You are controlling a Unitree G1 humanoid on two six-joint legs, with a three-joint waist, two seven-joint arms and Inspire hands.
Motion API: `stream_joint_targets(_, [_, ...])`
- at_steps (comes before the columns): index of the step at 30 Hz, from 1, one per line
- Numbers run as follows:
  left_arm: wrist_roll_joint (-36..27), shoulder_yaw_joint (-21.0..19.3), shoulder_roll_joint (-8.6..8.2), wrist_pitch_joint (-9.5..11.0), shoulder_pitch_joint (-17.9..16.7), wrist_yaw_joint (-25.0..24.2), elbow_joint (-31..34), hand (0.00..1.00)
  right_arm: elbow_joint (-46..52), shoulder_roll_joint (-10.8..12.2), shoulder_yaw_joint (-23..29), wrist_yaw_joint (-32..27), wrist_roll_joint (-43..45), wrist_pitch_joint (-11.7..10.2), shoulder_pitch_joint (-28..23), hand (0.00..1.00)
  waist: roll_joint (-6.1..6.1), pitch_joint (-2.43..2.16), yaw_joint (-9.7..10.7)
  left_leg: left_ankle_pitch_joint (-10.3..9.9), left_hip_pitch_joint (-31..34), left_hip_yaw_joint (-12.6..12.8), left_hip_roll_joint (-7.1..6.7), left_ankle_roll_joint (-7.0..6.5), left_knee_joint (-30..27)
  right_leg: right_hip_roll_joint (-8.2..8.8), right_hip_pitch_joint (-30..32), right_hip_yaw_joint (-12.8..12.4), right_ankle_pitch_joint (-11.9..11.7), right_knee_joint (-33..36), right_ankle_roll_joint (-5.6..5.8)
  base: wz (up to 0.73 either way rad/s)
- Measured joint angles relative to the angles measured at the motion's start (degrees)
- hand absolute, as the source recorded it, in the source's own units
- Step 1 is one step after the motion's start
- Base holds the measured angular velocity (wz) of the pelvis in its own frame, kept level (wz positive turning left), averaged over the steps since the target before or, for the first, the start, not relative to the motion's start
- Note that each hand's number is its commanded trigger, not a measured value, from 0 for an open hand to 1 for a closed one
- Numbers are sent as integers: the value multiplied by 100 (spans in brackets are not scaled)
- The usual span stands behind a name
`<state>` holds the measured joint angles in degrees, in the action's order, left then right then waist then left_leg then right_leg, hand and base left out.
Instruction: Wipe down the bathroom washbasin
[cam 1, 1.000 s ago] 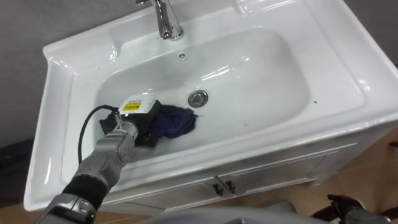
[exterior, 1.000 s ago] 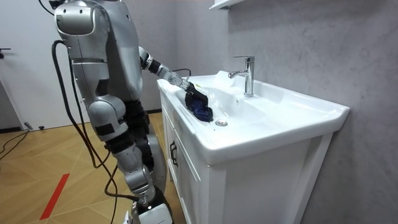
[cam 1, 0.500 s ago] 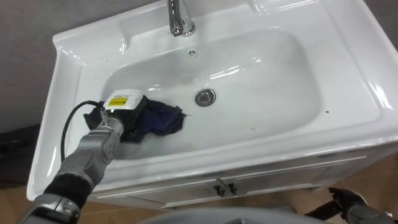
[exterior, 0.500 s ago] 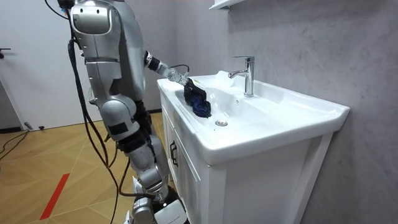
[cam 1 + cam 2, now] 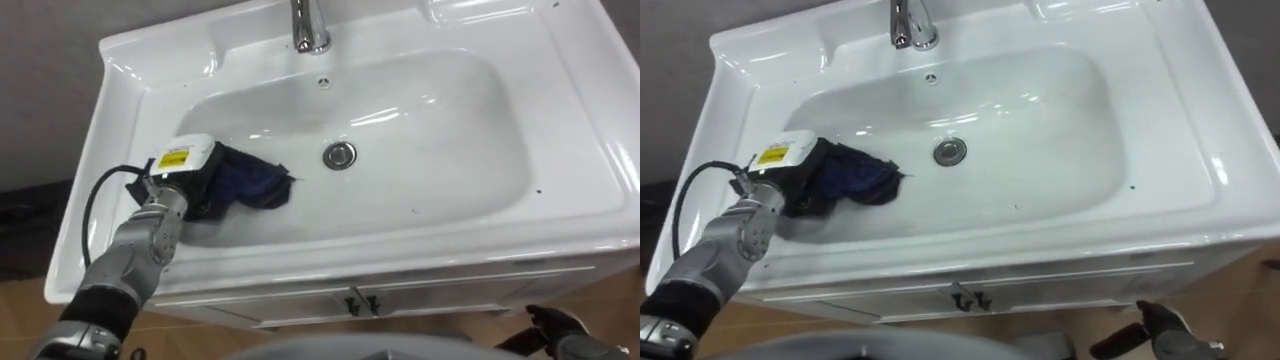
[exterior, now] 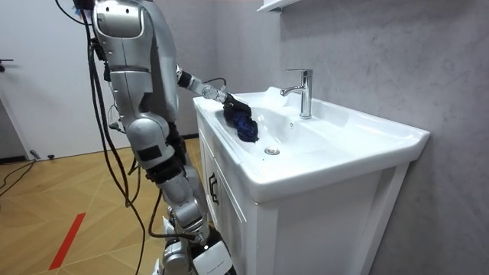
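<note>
A white basin (image 5: pixel 470 150) with a chrome drain (image 5: pixel 340 154) and a chrome tap (image 5: pixel 311 30) lies below me. My left hand (image 5: pixel 183 172) rests low on the basin's left inner slope, curled on a bunched dark blue cloth (image 5: pixel 250 182). The cloth spreads from under the hand toward the drain and stops short of it. In the room view the left hand (image 6: pixel 219 97) reaches over the front rim, with the cloth (image 6: pixel 243 124) bunched below it. My right hand (image 5: pixel 1145 335) hangs low in front of the cabinet, relaxed and holding nothing.
The basin sits in a white vanity cabinet (image 5: pixel 420 295) with two small dark door handles (image 5: pixel 358 300). A grey wall stands behind the tap. I stand close against the cabinet's front, on a wooden floor (image 6: pixel 46 214).
My left hand has dragged the cloth away from the drain toward the basin's left wall. The eye view has shifted, and in the room view I have moved closer to the cabinet.
</note>
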<state>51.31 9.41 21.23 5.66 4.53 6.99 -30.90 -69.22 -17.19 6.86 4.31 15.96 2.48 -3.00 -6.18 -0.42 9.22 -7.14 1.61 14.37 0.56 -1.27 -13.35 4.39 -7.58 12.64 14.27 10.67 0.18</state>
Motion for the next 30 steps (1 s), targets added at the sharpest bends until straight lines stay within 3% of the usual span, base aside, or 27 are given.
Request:
stream_joint_targets(2, [-5, -250, 0, 59, -1, 179, 248, 100, 1, 32, -9, -4, -75, 1, -44, 0, 62, -15, -147, 0, 55, -72, -2, 0, -41, -4, 11, 38, 0, -5, -1, 15])
stream_joint_targets(4, [-3, -499, 0, 74, 0, 377, 600, 100, 20, 53, -12, -24, -177, -3, -56, 0, 124, 10, -294, 0, 96, -109, -5, 0, -53, -17, 23, 52, -1, -13, 2, 14])
stream_joint_targets(5, [8, -655, -2, 83, 1, 528, 775, 100, -4, 94, -10, -64, -241, 9, -71, 0, 170, -2, -352, 0, 108, -143, -14, 0, -52, -22, 15, 53, -5, -35, 9, 18])
stream_joint_targets(11, [-102, -1433, -4, 60, 1, 1452, 1243, 100, -60, 234, -7, -93, -498, -64, -236, 0, 201, -7, -431, -1, 102, -267, -53, 0, -35, -24, -63, 96, -24, -102, 35, 7])
stream_joint_targets(15, [-235, -1600, -4, 61, 1, 1952, 1311, 100, -178, 242, -11, -38, -601, -67, -221, 0, 206, 15, -443, -4, 75, -269, -52, 5, -22, -26, -83, 85, -24, -105, 35, 0])
stream_joint_targets(21, [-248, -1620, -4, 67, -1, 2268, 1615, 100, -222, 241, -10, 27, -673, -52, -269, 0, 236, 53, -510, -19, 118, -268, -46, 21, -33, -33, -47, 91, -24, -114, 34, 0])
stream_joint_targets(30, [-449, -1850, -5, 18, -78, 2288, 1637, 100, -220, 236, -16, 164, -665, -36, -320, 0, 168, 12, -585, -68, 58, -264, -45, 42, -55, -27, -128, 147, -27, -104, 29, 0])
